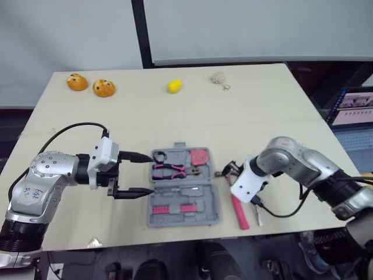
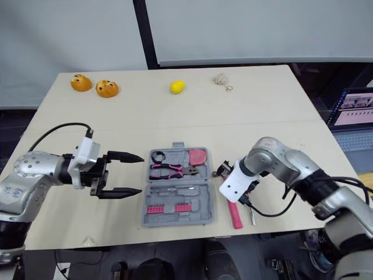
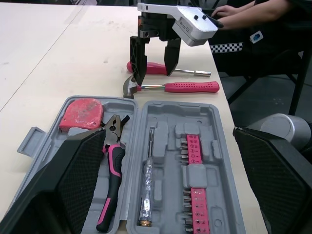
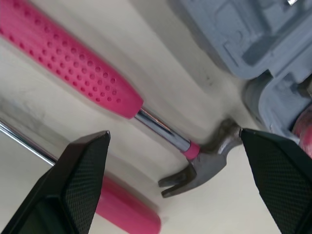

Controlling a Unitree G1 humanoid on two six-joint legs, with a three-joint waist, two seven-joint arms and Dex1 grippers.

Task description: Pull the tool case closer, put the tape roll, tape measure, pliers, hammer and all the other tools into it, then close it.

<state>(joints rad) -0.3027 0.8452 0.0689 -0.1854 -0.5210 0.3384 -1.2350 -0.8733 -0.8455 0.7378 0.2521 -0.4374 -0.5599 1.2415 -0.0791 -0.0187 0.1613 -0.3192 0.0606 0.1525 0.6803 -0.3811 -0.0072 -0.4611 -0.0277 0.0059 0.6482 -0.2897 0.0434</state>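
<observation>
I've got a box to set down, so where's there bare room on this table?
Bare: the wide band of table between the case and the lemon. Crowded: right of the case, where the right gripper hangs over hammer and screwdriver; the left gripper flanks the case's left.

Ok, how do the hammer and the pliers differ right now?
The hammer lies on the table beside the open tool case, on the robot's right; the pliers already sit inside it. The hammer has one straight handle; the pliers have two curved grips. The hammer's handle is pink; the pliers' are black with pink trim.
</observation>
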